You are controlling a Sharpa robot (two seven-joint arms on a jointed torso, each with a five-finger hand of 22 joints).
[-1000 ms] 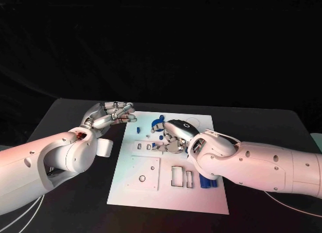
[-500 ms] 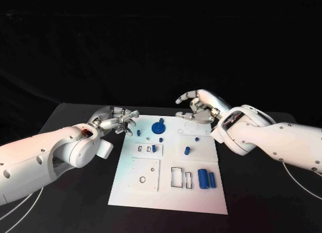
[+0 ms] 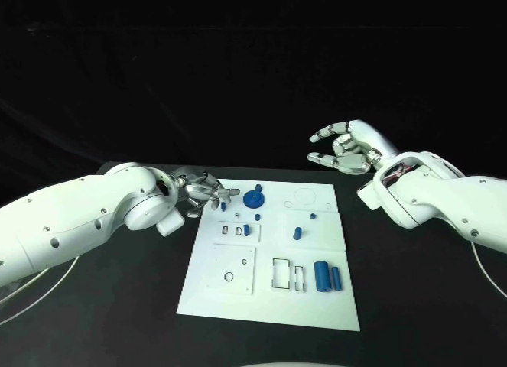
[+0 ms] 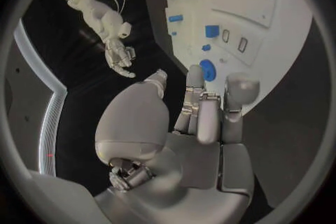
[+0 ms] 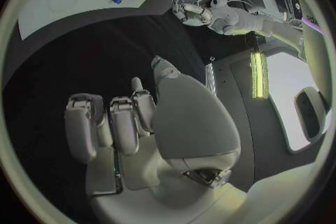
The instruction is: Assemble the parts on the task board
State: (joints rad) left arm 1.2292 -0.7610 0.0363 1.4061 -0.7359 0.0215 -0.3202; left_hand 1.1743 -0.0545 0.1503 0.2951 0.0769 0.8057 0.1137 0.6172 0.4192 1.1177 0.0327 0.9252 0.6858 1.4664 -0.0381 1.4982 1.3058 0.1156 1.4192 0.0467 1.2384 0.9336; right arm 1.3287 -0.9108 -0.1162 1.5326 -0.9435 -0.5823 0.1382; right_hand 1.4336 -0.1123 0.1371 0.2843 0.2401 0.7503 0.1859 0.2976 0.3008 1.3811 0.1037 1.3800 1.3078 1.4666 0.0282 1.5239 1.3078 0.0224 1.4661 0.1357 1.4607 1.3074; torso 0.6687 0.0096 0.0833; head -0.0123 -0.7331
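The board [image 3: 233, 294] is showing white on the black table [image 3: 430, 306], lower centre of the frame. The parts [image 3: 320, 277] on it are showing blue. Both hands, left [image 3: 200, 191] and right [image 3: 347, 149], are gleaming silver on white arms [image 3: 66, 222].

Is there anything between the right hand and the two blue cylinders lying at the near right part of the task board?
A small blue peg does. The right hand is raised beyond the task board, holding nothing; apart from the peg, only bare board and table lie between it and the blue cylinders.

Matt white task board [image 3: 320, 252], glossy blue plastic parts [image 3: 322, 277], matt black table [image 3: 430, 290], silver metal hands.
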